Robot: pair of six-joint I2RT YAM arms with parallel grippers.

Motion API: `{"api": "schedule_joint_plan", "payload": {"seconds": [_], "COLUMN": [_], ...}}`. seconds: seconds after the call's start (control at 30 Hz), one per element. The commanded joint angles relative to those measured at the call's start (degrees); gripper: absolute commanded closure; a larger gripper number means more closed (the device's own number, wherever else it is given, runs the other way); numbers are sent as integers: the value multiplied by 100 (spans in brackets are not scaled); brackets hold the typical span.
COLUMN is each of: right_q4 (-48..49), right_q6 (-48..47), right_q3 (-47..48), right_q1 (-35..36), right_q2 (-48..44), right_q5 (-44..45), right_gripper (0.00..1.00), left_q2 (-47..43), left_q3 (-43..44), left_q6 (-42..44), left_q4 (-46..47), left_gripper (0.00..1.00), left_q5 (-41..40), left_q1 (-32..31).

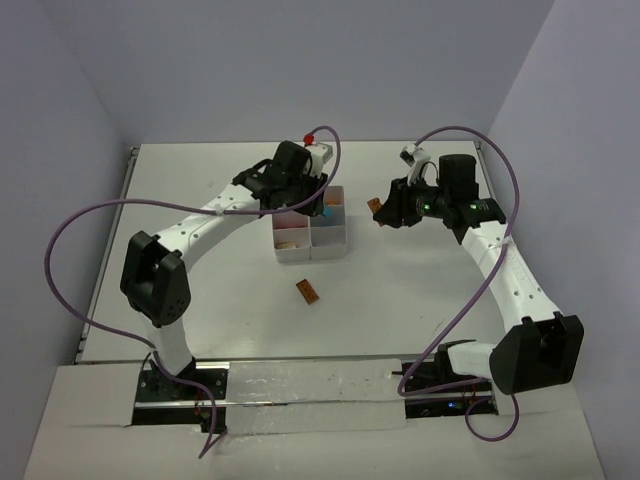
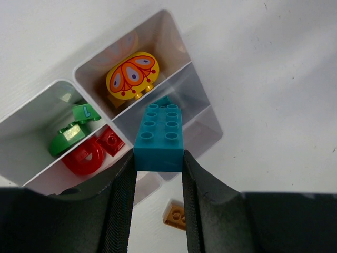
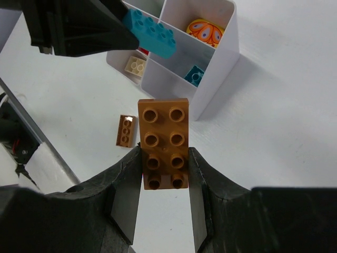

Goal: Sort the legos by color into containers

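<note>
Two bricks are held at once. The left gripper (image 2: 158, 158) has its fingers closed partway on the near end of a teal brick (image 2: 159, 134). It hangs above the tray (image 2: 174, 31), over the compartment beside the yellow piece (image 2: 131, 75), where a smaller teal piece (image 3: 195, 75) lies.

We would centre the brick between the thin walls and lower it before letting go, so it cannot tip onto a divider.

The right gripper (image 3: 164, 158) pinches an orange-brown brick (image 3: 163, 139) just right of the tray. We judge it should wait there until the left arm is clear.

The teal brick is a glossy two-by-four with its studs up, and it is wider than the small pieces in the tray.
</note>
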Motion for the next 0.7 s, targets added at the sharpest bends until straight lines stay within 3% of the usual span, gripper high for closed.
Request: {"api": "schedule_joint_plan", "payload": {"seconds": [0.0, 0.23, 0.5, 0.67], "right_q4": [130, 121, 25, -6], "right_q6": [-120, -180, -327, -566], "right_q3": [-25, -68, 11, 44], "right_q1": [-15, -15, 3, 104], "right_q2": [-218, -252, -96, -8], "right_q5": [76, 87, 165, 361], "right_gripper": [100, 100, 100, 100], "left_q2": [163, 371, 258, -328], "left_q3": [405, 518, 622, 678], "left_q6": [-94, -110, -6, 207], "left_q4": [137, 50, -45, -13], "left_gripper": [81, 61, 14, 9], "left_q5": [-115, -211, -132, 180], "left_q1": [-127, -171, -180, -129]}}
